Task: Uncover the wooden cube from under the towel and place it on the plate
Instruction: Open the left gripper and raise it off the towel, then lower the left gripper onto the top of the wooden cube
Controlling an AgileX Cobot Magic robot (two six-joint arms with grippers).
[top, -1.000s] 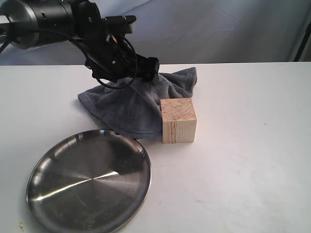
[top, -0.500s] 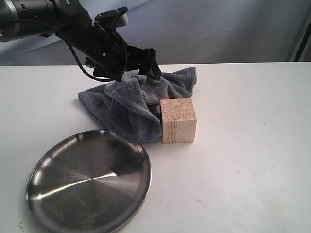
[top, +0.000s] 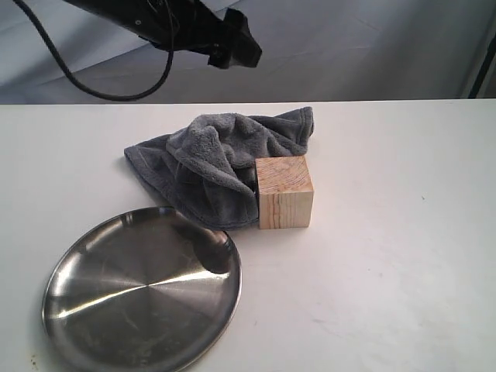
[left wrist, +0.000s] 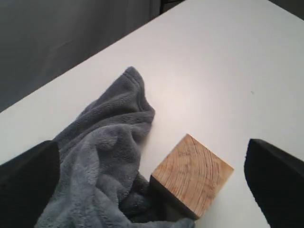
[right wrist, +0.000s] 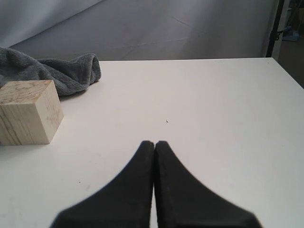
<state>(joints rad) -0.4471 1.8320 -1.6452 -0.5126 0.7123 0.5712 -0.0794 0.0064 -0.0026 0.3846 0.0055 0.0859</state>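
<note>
1. White table [top: 387,232] is standing before a grey backdrop and is carrying all the things.
2. The steel plate [top: 139,287] is sitting at the front left, and its bare surface is showing only reflections.
3. The wooden cube [top: 284,192] is standing uncovered on the table, touching the crumpled towel [top: 209,159] and near the plate's rim.
4. The left claw [top: 242,48] is hanging high above the towel, fingers spread wide, gripping nothing.
5. The right claw [right wrist: 154,156] is hovering with its fingers pressed together, gripping nothing.

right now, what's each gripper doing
Left gripper: jaws open, holding nothing.
Right gripper: jaws shut, holding nothing.
</note>
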